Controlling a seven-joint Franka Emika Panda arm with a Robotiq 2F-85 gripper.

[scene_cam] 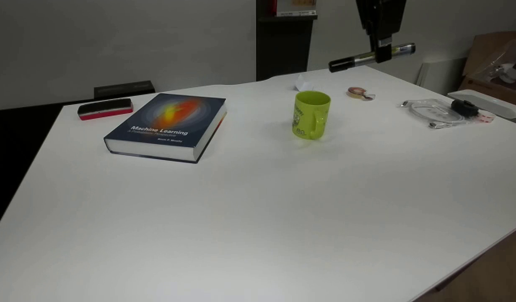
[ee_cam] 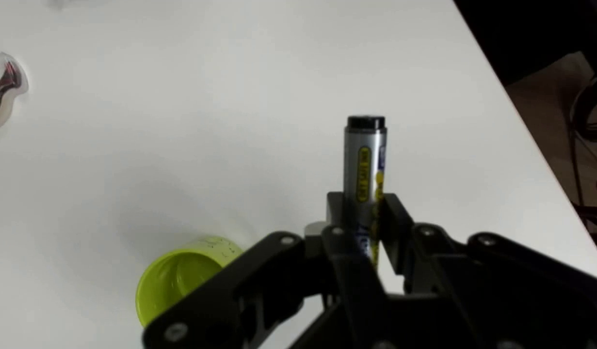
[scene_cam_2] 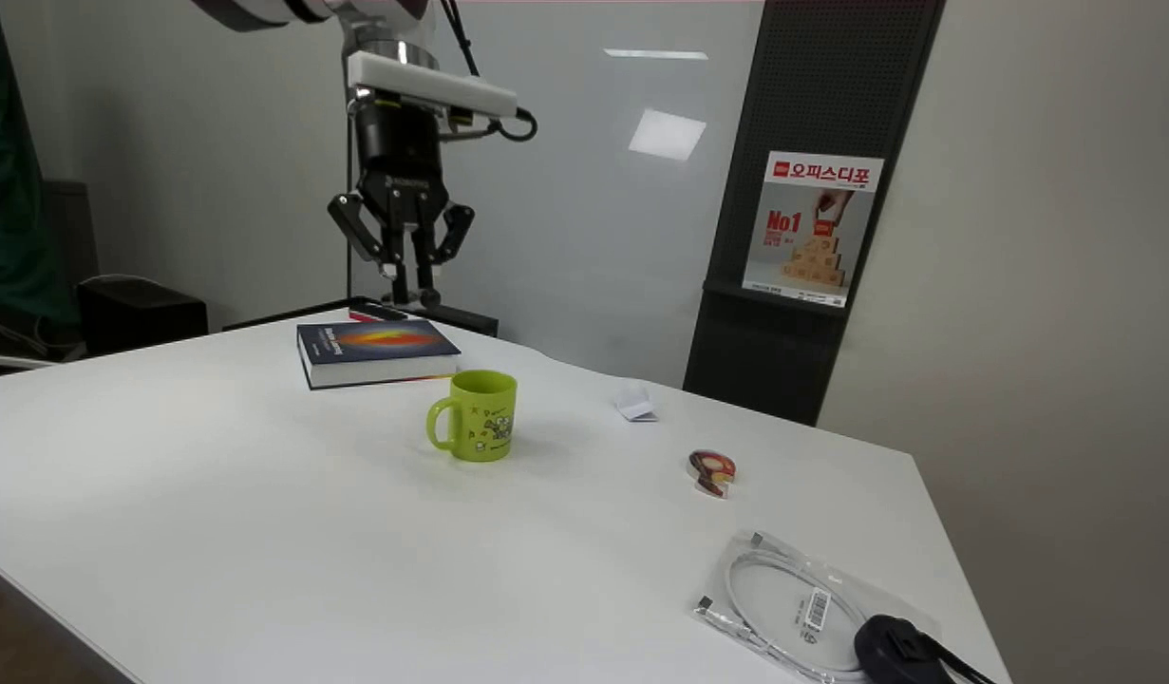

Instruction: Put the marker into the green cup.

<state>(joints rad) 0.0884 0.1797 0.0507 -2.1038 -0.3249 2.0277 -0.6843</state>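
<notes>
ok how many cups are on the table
1: the cup stands upright on the table, apart from the book. Both exterior views show it whole; the gripper hides part of it in the wrist view. No other cup shows.

Silver-and-black marker [ee_cam: 364,179] aslant midair in the gripper [scene_cam_2: 413,285], lime-green cup [scene_cam: 306,116] upright on the table [scene_cam: 258,218]

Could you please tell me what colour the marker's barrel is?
The marker's barrel is silver with yellow and dark blue printing, clearest in the wrist view.
</notes>
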